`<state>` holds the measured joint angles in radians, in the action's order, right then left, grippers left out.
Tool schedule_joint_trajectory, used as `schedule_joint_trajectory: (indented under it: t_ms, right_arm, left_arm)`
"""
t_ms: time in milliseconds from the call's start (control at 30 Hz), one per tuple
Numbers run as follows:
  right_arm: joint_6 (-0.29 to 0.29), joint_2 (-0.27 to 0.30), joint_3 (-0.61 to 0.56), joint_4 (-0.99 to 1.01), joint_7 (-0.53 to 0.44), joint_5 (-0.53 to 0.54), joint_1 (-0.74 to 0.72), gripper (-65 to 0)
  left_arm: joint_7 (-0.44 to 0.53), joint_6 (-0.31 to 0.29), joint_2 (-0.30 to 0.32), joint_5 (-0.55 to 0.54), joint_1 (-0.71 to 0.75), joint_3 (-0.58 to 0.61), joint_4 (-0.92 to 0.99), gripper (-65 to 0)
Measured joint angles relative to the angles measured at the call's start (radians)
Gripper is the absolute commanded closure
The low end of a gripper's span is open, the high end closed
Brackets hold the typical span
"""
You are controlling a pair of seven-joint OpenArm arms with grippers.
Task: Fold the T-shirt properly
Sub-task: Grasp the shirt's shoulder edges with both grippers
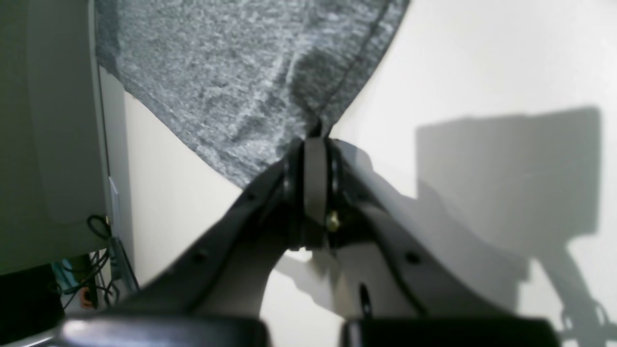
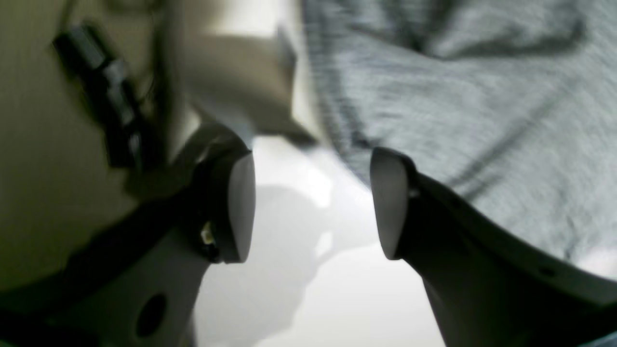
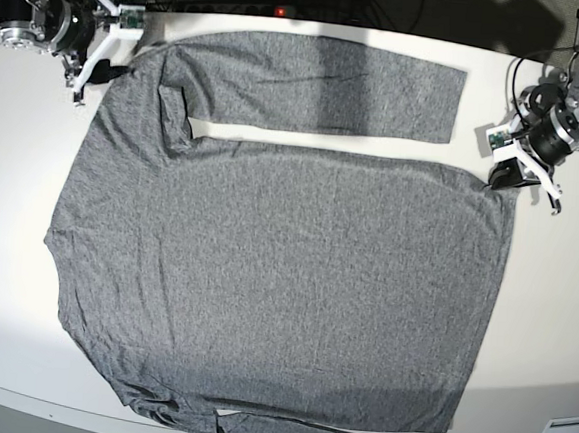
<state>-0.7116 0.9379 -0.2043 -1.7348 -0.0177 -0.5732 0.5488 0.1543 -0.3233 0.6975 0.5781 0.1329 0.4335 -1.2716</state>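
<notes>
Jaws of the left gripper (image 1: 315, 144) are pinched together on a corner of the large heather-grey knit T-shirt (image 3: 274, 286), the hem edge running up from the pinch in the left wrist view; in the base view that gripper (image 3: 503, 176) sits at the shirt's upper right corner, by the hem. The right gripper (image 2: 311, 202) stands with its pads wide apart and nothing between them, one pad just beside the grey cloth's edge, poised at the shoulder near the base view's top left (image 3: 88, 70). The shirt lies spread flat across the pale white table (image 3: 554, 298), one long sleeve (image 3: 310, 83) folded across the far side above the body, the other trailing off the near edge at the bottom. The step in hand looks like taking hold for a first fold: one corner is gripped, the matching shoulder is not yet. The next move likely calls for the right gripper to settle onto the shoulder edge and close, so both can lift and carry the far edge together. Bare table lies to the right of the hem and left of the body; the near edge is tight, with cloth already overhanging it.
</notes>
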Motion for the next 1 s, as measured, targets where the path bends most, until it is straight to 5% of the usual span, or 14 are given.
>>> schedule_joint_trajectory:
  t_ms: [400,833,1000]
  right_arm:
    - [0.029,-0.048,-0.01,0.037,0.015,-0.023,-0.044,-35.9]
    - [0.061,-0.043,-0.121,0.06,0.023,-0.03,-0.049,0.0]
    - [0.061,-0.043,-0.122,0.059,0.027,-0.013,-0.05,0.0]
  left_arm:
    - [0.003,0.0,-0.002,0.0,0.0,0.0,0.0,0.0]
    - [0.001,0.0,-0.002,0.0,0.0,0.0,0.0,0.0]
    - [0.001,0.0,-0.002,0.0,0.0,0.0,0.0,0.0]
